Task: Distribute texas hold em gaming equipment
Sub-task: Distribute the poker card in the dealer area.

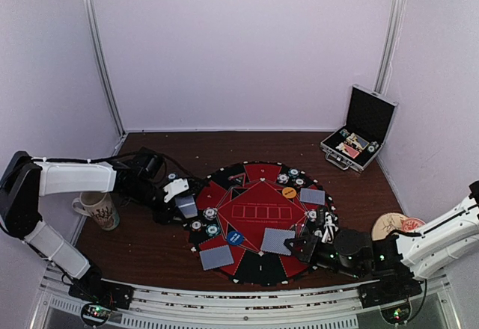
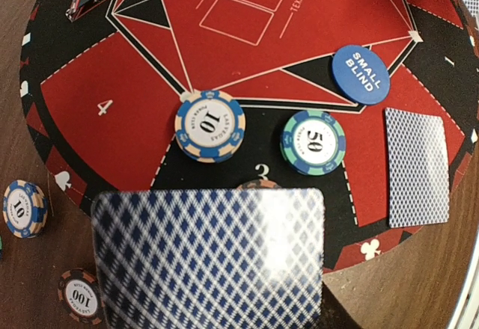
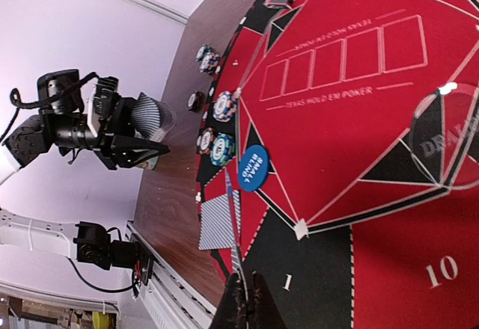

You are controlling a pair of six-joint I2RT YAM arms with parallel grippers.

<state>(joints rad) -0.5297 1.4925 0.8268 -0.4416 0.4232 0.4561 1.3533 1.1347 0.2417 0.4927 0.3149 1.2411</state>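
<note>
Cards (image 1: 212, 256), four counted, left tool (image 1: 182, 200) pinching one, right tool (image 3: 245, 291) pinching another's edge, two flat.

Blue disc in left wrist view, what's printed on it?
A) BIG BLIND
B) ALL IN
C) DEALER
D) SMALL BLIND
D. The blue disc, up and right of the 50 chip, reads SMALL BLIND in white letters.
</note>
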